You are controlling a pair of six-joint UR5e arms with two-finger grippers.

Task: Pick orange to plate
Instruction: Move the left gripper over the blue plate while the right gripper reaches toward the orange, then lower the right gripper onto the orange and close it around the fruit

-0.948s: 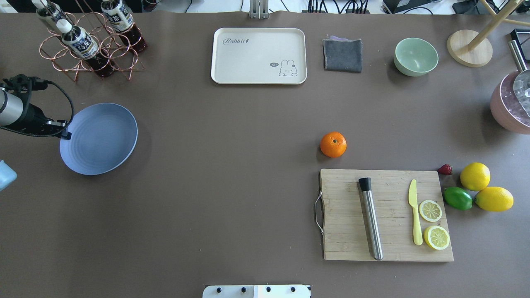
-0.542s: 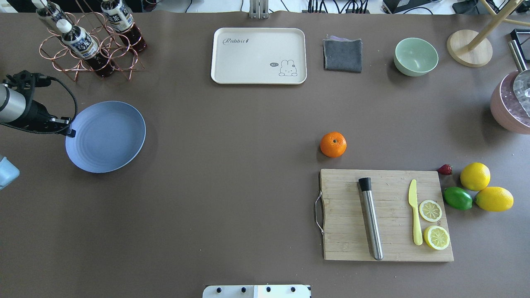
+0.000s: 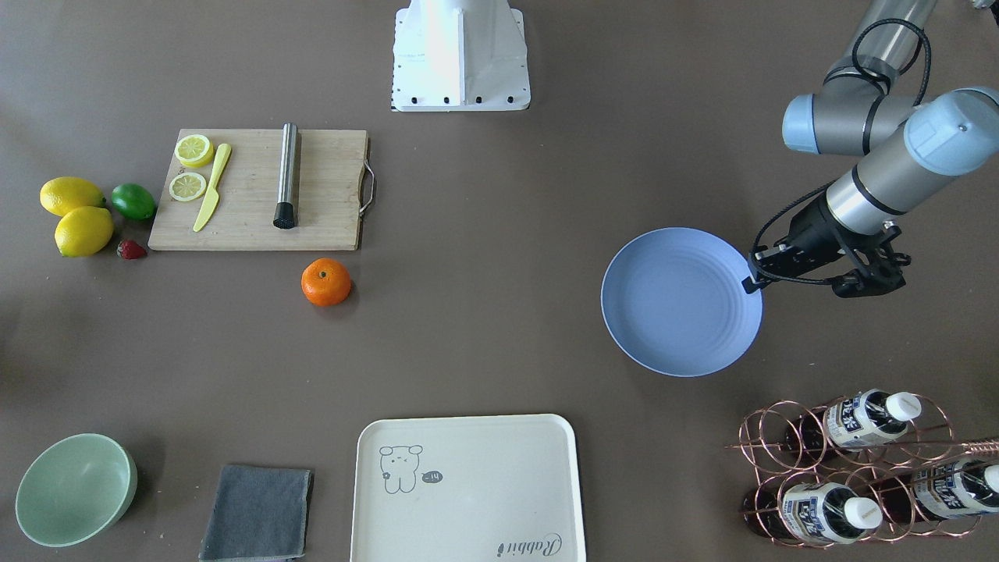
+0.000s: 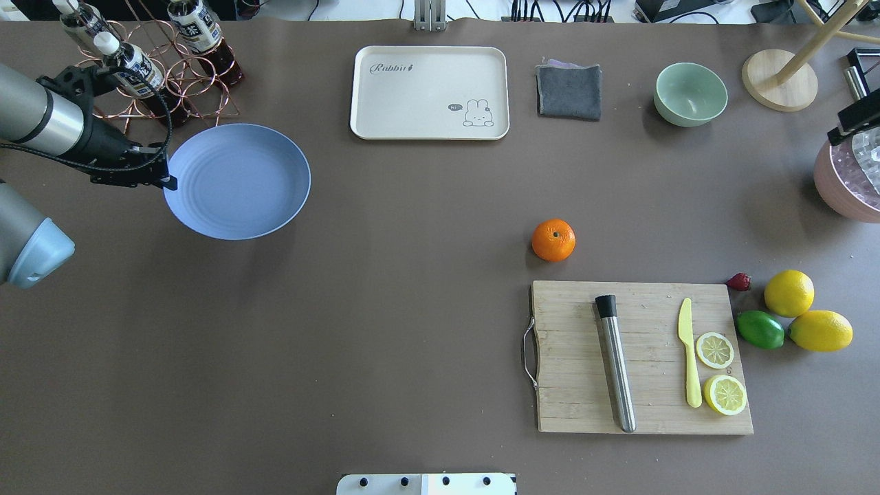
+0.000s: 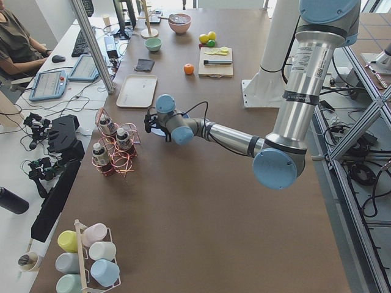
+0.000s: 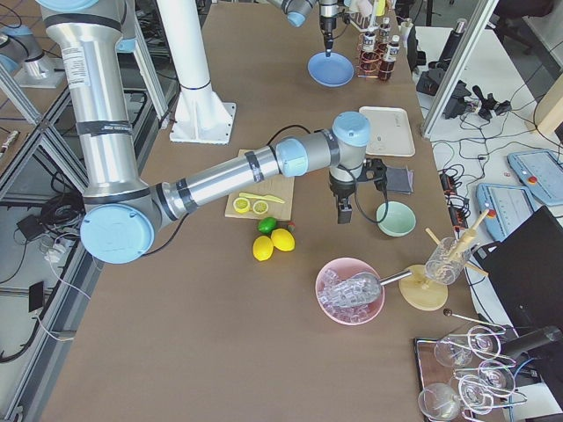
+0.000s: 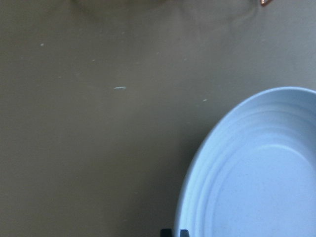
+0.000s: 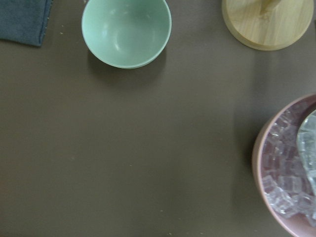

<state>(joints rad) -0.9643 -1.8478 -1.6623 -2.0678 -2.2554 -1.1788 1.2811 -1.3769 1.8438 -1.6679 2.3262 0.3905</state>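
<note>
The orange (image 4: 553,240) (image 3: 326,282) rests on the brown table just beyond the cutting board's far left corner, with nothing touching it. Far to its left is the periwinkle plate (image 4: 237,181) (image 3: 681,300), raised a little off the table with its shadow offset beneath it. My left gripper (image 4: 167,182) (image 3: 751,282) is shut on the plate's left rim; the left wrist view shows the plate (image 7: 256,173) with fingertips (image 7: 182,232) at its edge. Only a black part of my right arm (image 4: 856,122) shows, above the ice bowl, and its gripper is open.
A copper bottle rack (image 4: 148,69) stands right behind the left arm. The cream tray (image 4: 430,93), grey cloth (image 4: 569,91) and mint bowl (image 4: 690,94) line the far side. The cutting board (image 4: 643,357) carries a muddler, a knife and lemon slices; lemons and a lime (image 4: 760,329) lie beside it.
My left gripper has carried the plate to the right and toward the table's far side, closer to the bottle rack. A part of the right arm has come into view at the right edge.
</note>
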